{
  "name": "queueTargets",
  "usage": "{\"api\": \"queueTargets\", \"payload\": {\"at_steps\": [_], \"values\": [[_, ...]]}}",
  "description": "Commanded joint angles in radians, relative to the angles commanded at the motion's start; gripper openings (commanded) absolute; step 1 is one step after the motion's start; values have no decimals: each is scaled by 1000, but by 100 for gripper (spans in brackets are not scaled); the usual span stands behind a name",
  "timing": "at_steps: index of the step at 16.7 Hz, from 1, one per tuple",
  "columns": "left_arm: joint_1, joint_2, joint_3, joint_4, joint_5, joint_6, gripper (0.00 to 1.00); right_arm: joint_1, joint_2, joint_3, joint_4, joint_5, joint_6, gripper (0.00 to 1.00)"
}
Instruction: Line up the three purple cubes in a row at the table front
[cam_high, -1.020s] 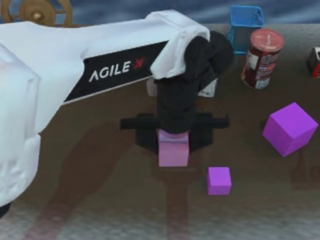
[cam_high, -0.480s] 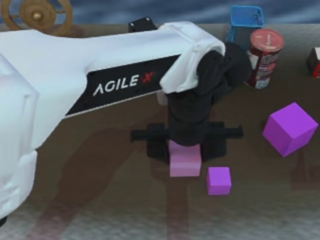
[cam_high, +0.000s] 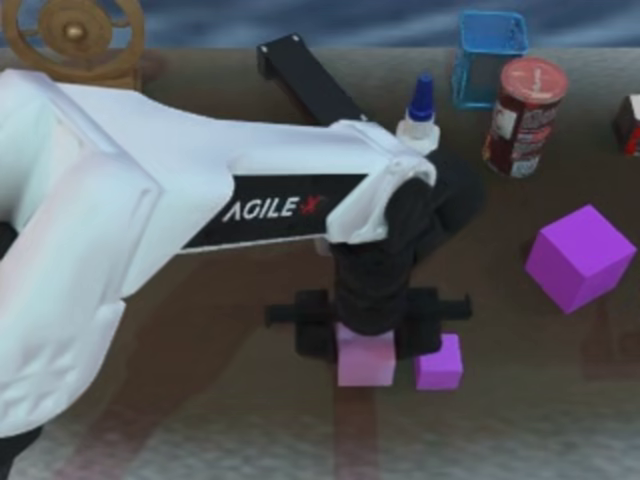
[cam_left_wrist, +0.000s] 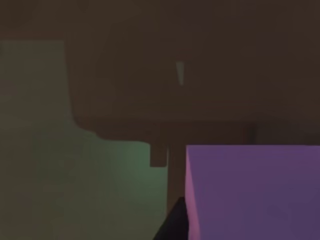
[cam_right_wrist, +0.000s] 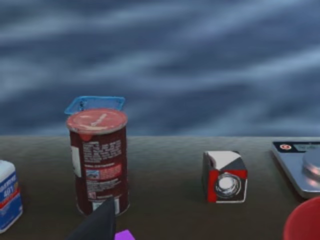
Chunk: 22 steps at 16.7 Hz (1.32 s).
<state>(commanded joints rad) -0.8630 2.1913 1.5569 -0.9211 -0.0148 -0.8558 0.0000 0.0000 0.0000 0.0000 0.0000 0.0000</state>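
Pale lilac cube (cam_high: 365, 358) sits pinched in my left gripper (cam_high: 366, 345), just beside the small purple cube (cam_high: 438, 361); I'd lower square, release gently without nudging it.

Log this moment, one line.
left gripper: shut on pale cube | beside small purple cube | large purple cube: apart, right | right arm: unseen from above
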Motion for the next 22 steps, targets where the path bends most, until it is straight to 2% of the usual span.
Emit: {"api": "queueTargets", "payload": {"at_steps": [4, 17, 22], "values": [[0, 2, -5, 5, 0, 0, 0, 0, 0, 0, 0, 0, 0, 100], [0, 2, -5, 5, 0, 0, 98, 0, 0, 0, 0, 0, 0, 100], [0, 2, -5, 5, 0, 0, 100, 0, 0, 0, 0, 0, 0, 100]]}}
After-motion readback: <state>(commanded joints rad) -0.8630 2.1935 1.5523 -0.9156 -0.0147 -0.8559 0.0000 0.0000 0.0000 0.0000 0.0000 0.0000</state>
